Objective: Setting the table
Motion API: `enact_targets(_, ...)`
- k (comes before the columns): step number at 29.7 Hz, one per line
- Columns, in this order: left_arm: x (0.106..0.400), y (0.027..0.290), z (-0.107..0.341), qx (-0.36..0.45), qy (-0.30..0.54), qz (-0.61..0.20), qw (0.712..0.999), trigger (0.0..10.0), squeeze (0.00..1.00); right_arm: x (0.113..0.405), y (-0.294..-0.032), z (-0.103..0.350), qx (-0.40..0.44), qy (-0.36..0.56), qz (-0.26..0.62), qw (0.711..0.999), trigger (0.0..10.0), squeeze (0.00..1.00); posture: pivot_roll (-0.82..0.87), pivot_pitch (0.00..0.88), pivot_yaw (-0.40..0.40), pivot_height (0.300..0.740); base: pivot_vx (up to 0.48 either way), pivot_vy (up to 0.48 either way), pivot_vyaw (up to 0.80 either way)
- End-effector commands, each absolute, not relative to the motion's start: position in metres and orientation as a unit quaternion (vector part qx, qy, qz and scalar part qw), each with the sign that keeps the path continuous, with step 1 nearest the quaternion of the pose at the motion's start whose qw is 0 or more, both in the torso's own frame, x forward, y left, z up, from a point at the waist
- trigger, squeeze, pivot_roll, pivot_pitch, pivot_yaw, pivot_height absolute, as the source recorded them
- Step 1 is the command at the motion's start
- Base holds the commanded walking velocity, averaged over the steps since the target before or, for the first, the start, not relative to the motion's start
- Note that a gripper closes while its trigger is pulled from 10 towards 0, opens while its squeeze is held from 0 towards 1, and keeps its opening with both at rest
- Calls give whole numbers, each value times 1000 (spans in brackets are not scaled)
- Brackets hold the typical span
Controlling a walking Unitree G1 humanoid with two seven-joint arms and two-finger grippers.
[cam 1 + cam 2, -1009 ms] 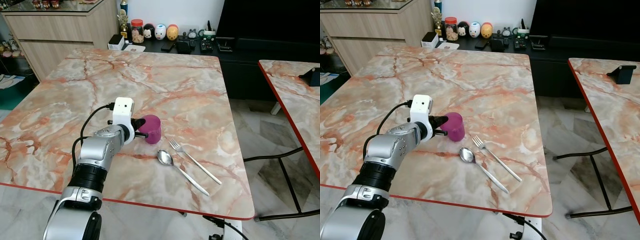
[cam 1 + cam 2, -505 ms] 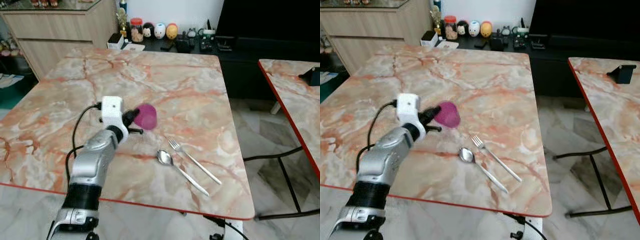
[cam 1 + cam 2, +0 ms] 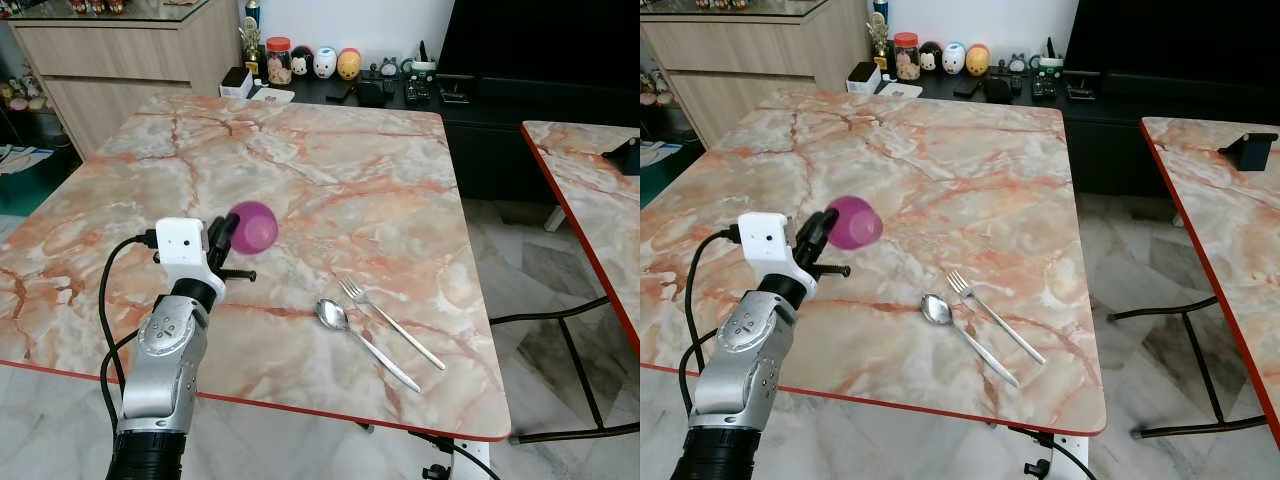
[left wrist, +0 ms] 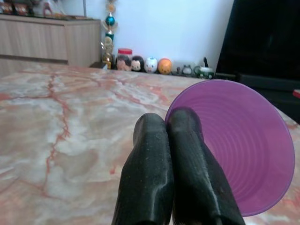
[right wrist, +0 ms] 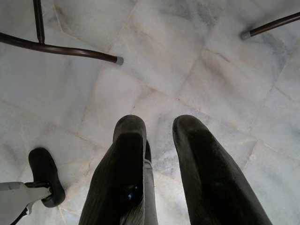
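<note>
My left gripper point(image 3: 222, 236) is shut on the rim of a purple cup point(image 3: 252, 227) and holds it tilted on its side above the marble table point(image 3: 330, 170), left of centre. In the left wrist view the two black fingers point(image 4: 187, 154) press together on the cup's rim point(image 4: 239, 145), whose ribbed inside faces the camera. A spoon point(image 3: 331, 315) and a fork point(image 3: 390, 323) lie side by side on the table, right of the cup and nearer the front edge. My right gripper point(image 5: 159, 126) hangs idle over the tiled floor, fingers apart and empty.
A second marble table point(image 3: 590, 190) stands to the right across a gap of floor. Behind the table are a wooden cabinet point(image 3: 120, 50) and a low dark console with small figurines point(image 3: 330, 65). Metal table legs point(image 5: 61, 49) cross the floor near my right arm.
My left arm has lifted the purple cup off the table and drawn it left, tipping it onto its side. Spoon and fork have stayed put.
</note>
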State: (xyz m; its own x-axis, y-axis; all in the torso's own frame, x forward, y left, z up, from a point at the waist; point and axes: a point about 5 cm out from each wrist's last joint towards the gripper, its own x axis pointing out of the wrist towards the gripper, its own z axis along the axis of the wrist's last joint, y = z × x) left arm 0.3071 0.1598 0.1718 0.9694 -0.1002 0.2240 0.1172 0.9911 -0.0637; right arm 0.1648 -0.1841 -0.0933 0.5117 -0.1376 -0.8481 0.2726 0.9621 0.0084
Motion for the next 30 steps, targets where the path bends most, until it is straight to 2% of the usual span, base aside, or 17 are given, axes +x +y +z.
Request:
enact_targets(1, 305, 159, 171, -31, -117, -50, 991, 10000, 0, 164, -187, -93, 69, 478, -123, 867, 10000, 0, 91, 0, -35, 740, 0, 0, 0)
enact_targets(26, 308, 151, 172, -31, -138, -57, 988, 10000, 0, 162, -184, -94, 70, 480, -118, 866, 10000, 0, 95, 0, -28, 740, 0, 0, 0)
enact_targets(30, 309, 148, 173, -32, -142, -62, 987, 10000, 0, 163, -184, -94, 71, 480, -119, 866, 10000, 0, 93, 0, -26, 740, 0, -369, 0)
